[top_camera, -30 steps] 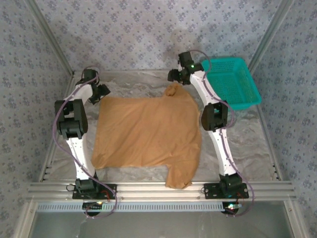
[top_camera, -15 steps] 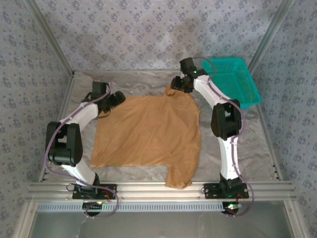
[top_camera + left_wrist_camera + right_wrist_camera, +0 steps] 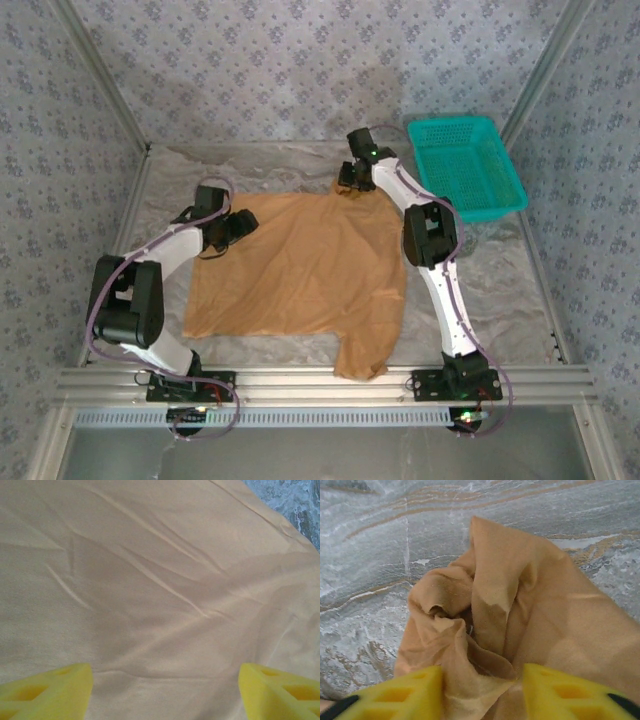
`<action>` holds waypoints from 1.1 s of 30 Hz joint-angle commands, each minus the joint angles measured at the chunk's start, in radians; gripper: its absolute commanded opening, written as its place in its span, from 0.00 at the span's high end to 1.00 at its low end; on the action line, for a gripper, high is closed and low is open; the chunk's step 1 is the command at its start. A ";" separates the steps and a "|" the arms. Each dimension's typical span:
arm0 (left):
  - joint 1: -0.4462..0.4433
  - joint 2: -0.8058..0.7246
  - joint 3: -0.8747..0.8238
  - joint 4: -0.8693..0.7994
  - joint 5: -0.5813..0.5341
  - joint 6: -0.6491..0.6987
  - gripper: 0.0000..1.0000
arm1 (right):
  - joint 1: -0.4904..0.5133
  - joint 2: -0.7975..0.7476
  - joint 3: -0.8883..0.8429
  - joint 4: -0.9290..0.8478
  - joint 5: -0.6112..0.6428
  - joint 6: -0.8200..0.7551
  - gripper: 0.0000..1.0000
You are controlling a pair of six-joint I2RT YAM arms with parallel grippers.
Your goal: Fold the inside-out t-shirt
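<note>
The inside-out t-shirt [image 3: 300,265] lies spread flat on the table, caramel cloth with one sleeve [image 3: 362,355] hanging toward the near edge. My left gripper [image 3: 240,222] hovers over the shirt's far-left corner, its yellow fingers wide apart above smooth cloth [image 3: 160,605], holding nothing; my left gripper [image 3: 165,690] is open. My right gripper [image 3: 350,185] sits at the far-right corner, where the other sleeve [image 3: 485,605] is bunched up. The jaws of my right gripper [image 3: 482,690] are closed in on that bunched cloth, which fills the gap between the two pads.
A teal plastic basket [image 3: 480,212] stands at the back right, just beside the right arm. Crinkled grey sheeting [image 3: 500,280] covers the table around the shirt. Metal frame rails run along the near edge [image 3: 320,380].
My left gripper has moved further in over the shirt's far-left corner. My right gripper has dropped onto the bunched sleeve and its jaws have closed in on it.
</note>
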 commanded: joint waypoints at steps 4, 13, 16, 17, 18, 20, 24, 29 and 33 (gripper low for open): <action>-0.014 0.001 -0.026 -0.018 -0.009 0.010 0.26 | 0.009 0.007 0.093 0.015 0.064 -0.032 1.00; -0.031 0.012 -0.075 -0.010 -0.018 0.012 0.26 | 0.034 0.072 0.185 0.245 0.160 -0.098 0.73; -0.034 -0.021 -0.084 -0.020 -0.028 0.013 0.26 | 0.012 0.169 0.379 0.131 0.098 -0.030 0.48; -0.035 -0.035 -0.085 -0.030 -0.036 0.013 0.25 | 0.005 0.159 0.388 0.110 0.055 -0.007 0.42; -0.035 -0.051 -0.087 -0.036 -0.045 0.016 0.25 | 0.001 0.133 0.366 0.095 0.023 0.010 0.35; -0.036 -0.077 -0.091 -0.042 -0.055 0.018 0.24 | -0.002 0.048 0.276 0.065 -0.021 0.016 0.29; -0.033 -0.075 -0.077 -0.044 -0.049 0.025 0.23 | 0.008 -0.171 -0.036 0.018 -0.025 0.012 0.28; 0.019 0.032 0.028 -0.031 0.016 0.042 0.21 | -0.002 -0.291 -0.338 0.055 -0.075 0.010 0.30; 0.071 0.170 0.138 0.000 0.055 0.042 0.21 | -0.023 -0.246 -0.366 0.088 -0.111 0.030 0.38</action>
